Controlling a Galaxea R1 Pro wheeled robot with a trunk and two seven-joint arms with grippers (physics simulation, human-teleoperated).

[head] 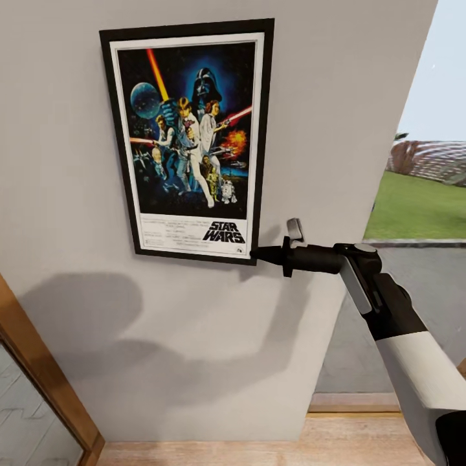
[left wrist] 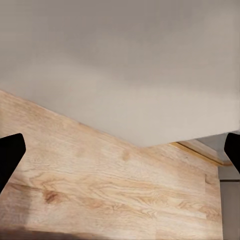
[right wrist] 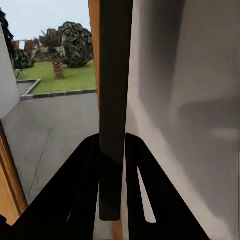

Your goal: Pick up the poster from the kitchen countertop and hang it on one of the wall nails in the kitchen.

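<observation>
Head view: right end effector (head: 259,254) gripping poster (head: 188,139) edge.

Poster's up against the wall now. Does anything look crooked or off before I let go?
Yes, slightly. The poster sits tilted against the wall: its top edge slopes and the frame leans anticlockwise in the head view. The right gripper grips its lower right corner; the right wrist view shows the fingers closed on the frame edge. No nail is visible.

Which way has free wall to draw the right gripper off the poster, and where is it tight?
Bare pale wall lies below the poster and right of it up to the wall's edge. It is tight at the poster's lower right corner, where the right gripper clamps the black frame; the wood frame crowds lower left.
</observation>
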